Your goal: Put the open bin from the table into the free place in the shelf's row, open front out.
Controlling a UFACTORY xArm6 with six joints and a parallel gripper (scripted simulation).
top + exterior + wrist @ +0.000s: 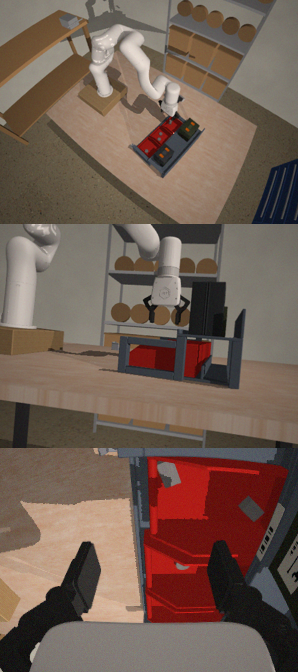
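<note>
Three red open bins stand side by side in the grey shelf unit point(168, 144) on the table. The far one point(174, 124) lies right under my gripper, then the middle one point(160, 135) and the near one point(147, 147). Small grey parts lie in them. In the exterior view the red bins point(168, 357) sit low inside the shelf frame and look level. My gripper point(165, 314) is open and empty, and hangs clear above the shelf. In the wrist view my gripper point(153, 555) straddles the shelf's side wall point(139, 544), with the red bins point(200, 524) below its right finger.
Two dark boxes point(188, 129) point(163, 155) stand on the shelf's upper board; one point(208, 308) rises just right of my gripper. The arm's base block point(102, 96) is at the table's back left. A storage rack point(210, 45) stands behind the table.
</note>
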